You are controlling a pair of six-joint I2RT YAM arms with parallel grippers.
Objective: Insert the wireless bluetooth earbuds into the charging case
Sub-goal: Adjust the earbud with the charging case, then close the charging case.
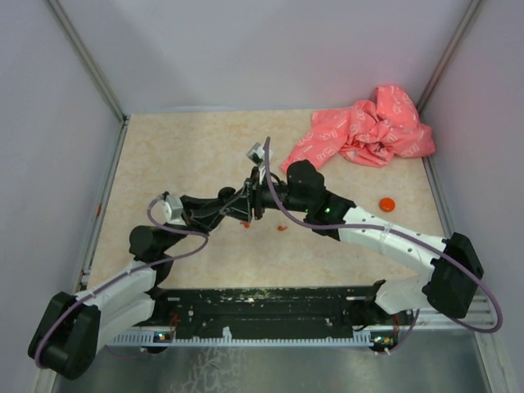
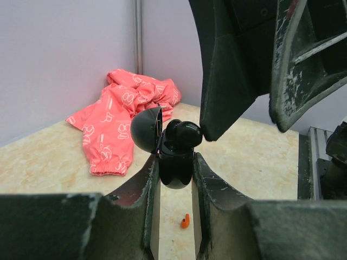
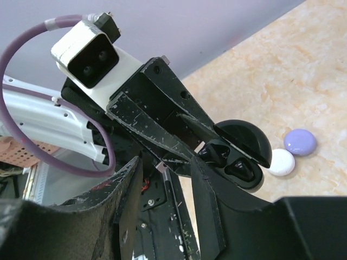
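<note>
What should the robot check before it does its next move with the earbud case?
1. Case held firmly: ok. The left tool clamps the black charging case from both sides.
2. Lid open: ok. The lid is swung back.
3. Earbuds in the case: ok. Two black earbuds sit inside.
4. Earbuds pushed fully down: cannot tell. In the left wrist view one pokes above the rim.
5. Right tool free: ok. The right tool is open with nothing between its fingers.
6. No loose bits: not ok. A small red piece lies on the table below.
</note>
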